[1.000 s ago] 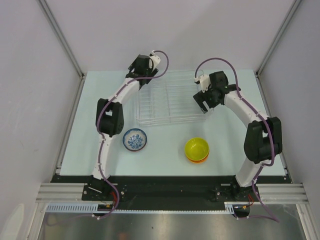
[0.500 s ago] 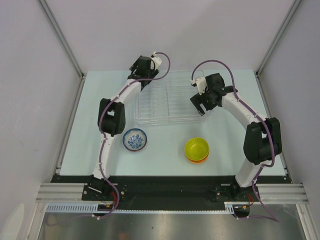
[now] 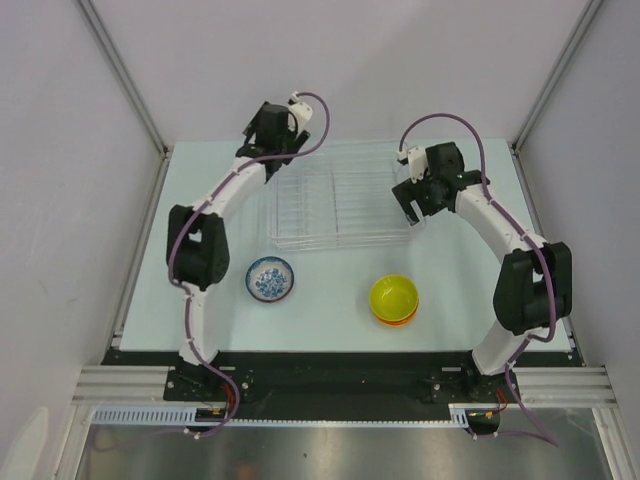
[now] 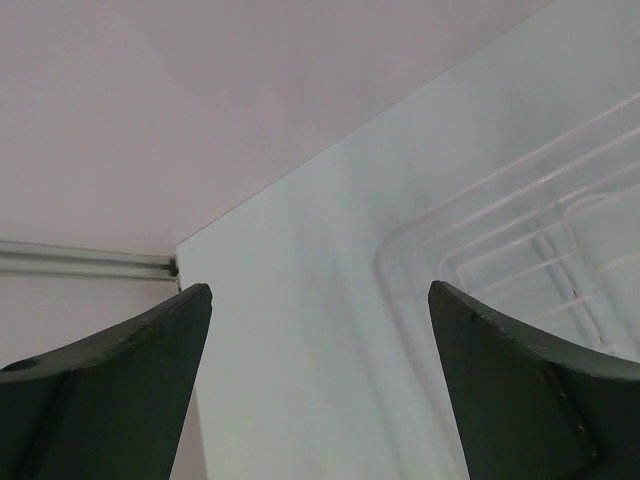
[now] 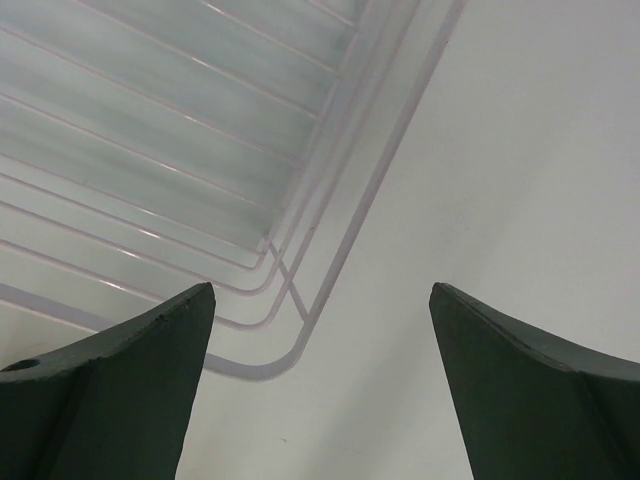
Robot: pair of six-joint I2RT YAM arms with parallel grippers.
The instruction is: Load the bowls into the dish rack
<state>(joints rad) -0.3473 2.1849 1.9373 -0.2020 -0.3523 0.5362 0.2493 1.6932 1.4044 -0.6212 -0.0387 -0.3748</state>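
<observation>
No bowl is in the rack (image 3: 340, 200) yet, so the loading, as I judge it, has not begun; the rack lies at the far middle of the surface (image 3: 330, 300), and from above only its clear floor and thin prongs show.

The bowls stand on the near side, apart from the rack; the patterned bowl (image 3: 270, 278) is to the left, near the left arm; the yellow bowl (image 3: 394, 294) is to the right, sitting on the orange bowl (image 3: 396, 319), of which only a rim shows. Whether more bowls hide under these I cannot tell, because only three are visible.

The left pincer (image 4: 318, 290) is wide open and holds nothing; it hangs over the far left corner of the rack, with bare surface and the back wall between its fingers. The right pincer (image 5: 320, 290) is also wide open and empty; it hangs over the near right corner of the rack, half over the rim and half over the surface.

Both arms are at the rack and well apart from every bowl; what is left is therefore the whole work: to reach back to a bowl, to grip it, to carry it over the wall and to set it between the prongs, once for each bowl.
</observation>
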